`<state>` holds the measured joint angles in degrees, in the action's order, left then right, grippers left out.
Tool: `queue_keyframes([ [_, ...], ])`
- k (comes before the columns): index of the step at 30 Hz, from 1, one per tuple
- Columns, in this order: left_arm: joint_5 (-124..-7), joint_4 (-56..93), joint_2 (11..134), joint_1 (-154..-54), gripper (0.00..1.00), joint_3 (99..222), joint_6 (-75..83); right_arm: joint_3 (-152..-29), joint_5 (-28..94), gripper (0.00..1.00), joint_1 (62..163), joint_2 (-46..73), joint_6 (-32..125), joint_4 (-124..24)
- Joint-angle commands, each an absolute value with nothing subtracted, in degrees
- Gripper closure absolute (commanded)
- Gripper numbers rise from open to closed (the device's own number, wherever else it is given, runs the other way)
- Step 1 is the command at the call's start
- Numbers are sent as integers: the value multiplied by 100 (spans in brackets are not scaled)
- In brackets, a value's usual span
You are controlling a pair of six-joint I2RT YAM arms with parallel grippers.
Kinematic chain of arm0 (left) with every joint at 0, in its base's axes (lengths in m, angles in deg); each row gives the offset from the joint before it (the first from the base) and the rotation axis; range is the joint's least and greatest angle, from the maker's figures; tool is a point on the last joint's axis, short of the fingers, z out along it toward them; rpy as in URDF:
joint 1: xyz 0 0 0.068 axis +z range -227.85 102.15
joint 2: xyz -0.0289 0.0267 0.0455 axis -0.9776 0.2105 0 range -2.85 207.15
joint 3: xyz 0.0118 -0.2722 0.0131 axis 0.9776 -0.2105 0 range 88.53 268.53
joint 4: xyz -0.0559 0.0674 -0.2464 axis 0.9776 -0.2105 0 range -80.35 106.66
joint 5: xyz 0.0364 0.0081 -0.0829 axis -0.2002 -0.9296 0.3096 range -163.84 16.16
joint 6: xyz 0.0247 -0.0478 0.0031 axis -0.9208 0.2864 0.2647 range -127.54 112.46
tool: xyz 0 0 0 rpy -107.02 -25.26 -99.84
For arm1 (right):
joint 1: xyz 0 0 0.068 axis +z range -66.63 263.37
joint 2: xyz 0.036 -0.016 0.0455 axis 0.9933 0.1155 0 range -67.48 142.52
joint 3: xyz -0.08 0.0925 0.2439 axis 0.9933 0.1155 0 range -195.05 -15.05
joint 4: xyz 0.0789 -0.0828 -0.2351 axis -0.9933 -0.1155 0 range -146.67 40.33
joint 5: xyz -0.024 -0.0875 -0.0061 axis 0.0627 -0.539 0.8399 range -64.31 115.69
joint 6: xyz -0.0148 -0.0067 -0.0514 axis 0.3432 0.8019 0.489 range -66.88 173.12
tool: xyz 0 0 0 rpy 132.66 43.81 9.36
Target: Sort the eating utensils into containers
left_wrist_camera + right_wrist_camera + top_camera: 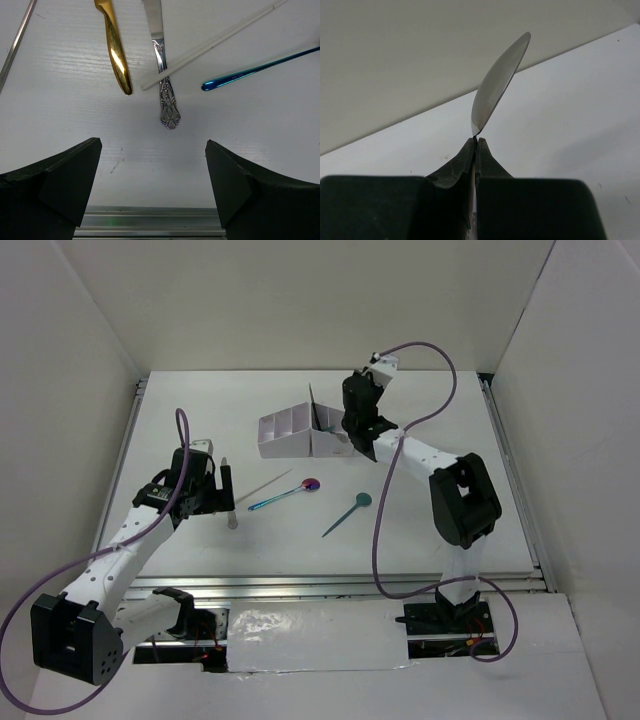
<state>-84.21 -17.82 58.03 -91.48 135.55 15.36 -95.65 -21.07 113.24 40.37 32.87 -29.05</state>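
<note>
1 white stick (215,44) lies across silver knife (168,107) handle.

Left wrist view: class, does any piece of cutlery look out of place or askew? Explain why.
Yes. The thin white stick lies slantwise across the ornate silver handle, resting on top of it, so the two overlap instead of lying apart.

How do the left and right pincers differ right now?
The left pincer is open and empty; the right pincer is shut on a silver spoon. The left hovers over an ornate silver handle on the table; the right is by the white box. Both have black fingers.
</note>
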Motion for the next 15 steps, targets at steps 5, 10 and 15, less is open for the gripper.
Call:
queue_keyframes([
  [5,-8482,-1701,5832,-9121,1,13696,1611,-9951,-2309,100,11492,4624,4056,-1663],
  [10,-8500,-1701,5832,-9129,1,13687,1611,-9846,-2300,100,11571,4861,4038,-1530],
  [15,-8491,-1701,5832,-9130,1,13696,1602,-9776,-2300,100,11650,5029,4021,-1504],
])
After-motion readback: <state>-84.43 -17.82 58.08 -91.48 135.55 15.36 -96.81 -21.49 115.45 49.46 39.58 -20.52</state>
